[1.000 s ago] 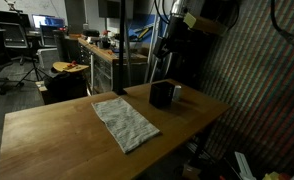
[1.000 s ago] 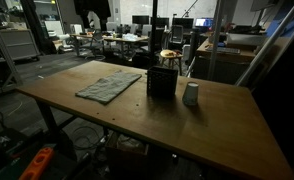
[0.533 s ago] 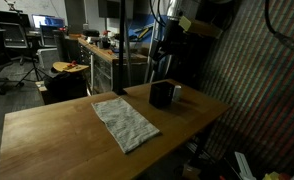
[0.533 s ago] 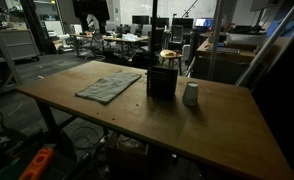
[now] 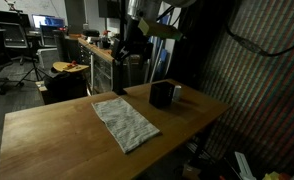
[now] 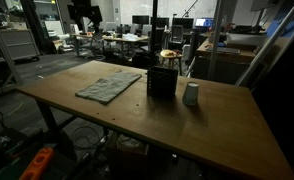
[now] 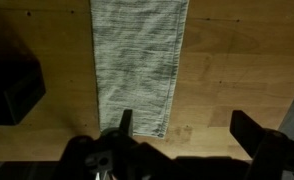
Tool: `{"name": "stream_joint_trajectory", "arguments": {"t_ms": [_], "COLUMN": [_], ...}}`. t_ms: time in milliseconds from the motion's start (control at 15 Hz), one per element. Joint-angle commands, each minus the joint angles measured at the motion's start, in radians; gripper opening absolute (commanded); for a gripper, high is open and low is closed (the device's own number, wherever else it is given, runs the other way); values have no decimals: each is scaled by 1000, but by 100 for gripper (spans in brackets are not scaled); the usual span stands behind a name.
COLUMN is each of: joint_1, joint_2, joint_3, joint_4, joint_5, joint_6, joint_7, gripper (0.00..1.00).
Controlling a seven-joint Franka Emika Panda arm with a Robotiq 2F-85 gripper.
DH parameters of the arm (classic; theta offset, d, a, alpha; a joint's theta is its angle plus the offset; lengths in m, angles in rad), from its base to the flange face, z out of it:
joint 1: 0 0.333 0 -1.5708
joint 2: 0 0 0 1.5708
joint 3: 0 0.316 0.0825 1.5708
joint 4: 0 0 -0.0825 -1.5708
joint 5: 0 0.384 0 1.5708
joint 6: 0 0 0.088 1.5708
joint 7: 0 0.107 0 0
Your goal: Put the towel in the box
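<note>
Wrist view: the claw (image 7: 187, 135) stands wide open, with nothing between its fingers (image 7: 127, 125), and hangs well above the bench (image 7: 237, 60). The towel (image 7: 137, 60) lies flat and unfolded on the wood. Its long axis runs straight away from the claw, square to the line joining the two fingers. Its near short end sits under the finger on the box's side, while the middle of the gap is over bare wood just beside the cloth. The box (image 7: 12, 90) stands apart from the towel's long edge, on that same side. In an exterior view the towel (image 5: 125, 123) occupies the middle of the bench. The box (image 5: 161, 94) stands nearer the far edge, with a small white cup (image 5: 177, 92) just beside it. Judgement: the descent calls for a sideways shift toward the box, to centre the cloth's width between the fingers.
</note>
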Motion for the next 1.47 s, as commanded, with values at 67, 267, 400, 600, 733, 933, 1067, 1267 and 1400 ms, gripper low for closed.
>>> {"name": "stream_joint_trajectory", "arguments": {"t_ms": [67,267,400,600,733,933,1067,1267,1400], "joint_1": [18,5,-7,-16,-15,-5,1,2,-10], "joint_2": [187,275,315,367,398,452,494,552,579], "joint_3": [0,-27,-43,-55,-48,-28,-15,-10,-16], "joint_4": [166,226,249,249,237,239,252,273,277], "joint_5": [-40,-40,-19,-3,26,64,79,70,66], "joint_6": [81,133,153,179,197,207,215,228,239], "joint_7": [-50,-113,-165,-190,-193,-190,-192,-206,-222], "gripper": [100,100,100,100,100,100,100,100,100]}}
